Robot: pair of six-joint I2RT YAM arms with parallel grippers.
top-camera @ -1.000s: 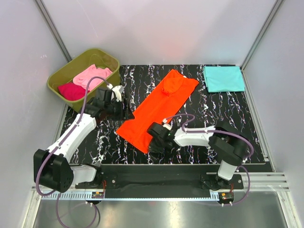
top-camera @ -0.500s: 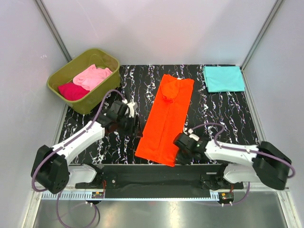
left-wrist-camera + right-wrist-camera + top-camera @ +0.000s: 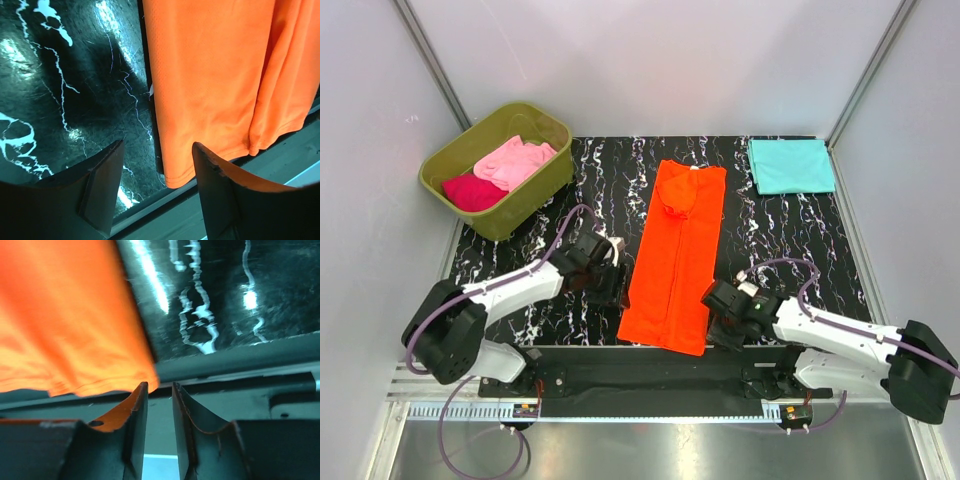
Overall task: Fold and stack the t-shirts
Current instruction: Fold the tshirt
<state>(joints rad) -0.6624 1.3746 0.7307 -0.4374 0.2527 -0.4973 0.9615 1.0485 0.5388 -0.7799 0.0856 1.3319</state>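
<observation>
While your bright orange cloth t-shirt [image 3: 676, 250] lies flat, left end effector [image 3: 157, 150] stands wide, right end effector [image 3: 159, 387] barely parted, both empty.

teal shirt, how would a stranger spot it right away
On the black marbled table, go to the far right corner. The teal shirt lies there alone, a small folded rectangle; the orange shirt is a long strip mid-table.

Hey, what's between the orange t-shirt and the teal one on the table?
Nothing: only bare black marbled table separates the orange t-shirt from the teal t-shirt, as the top external view shows.
</observation>
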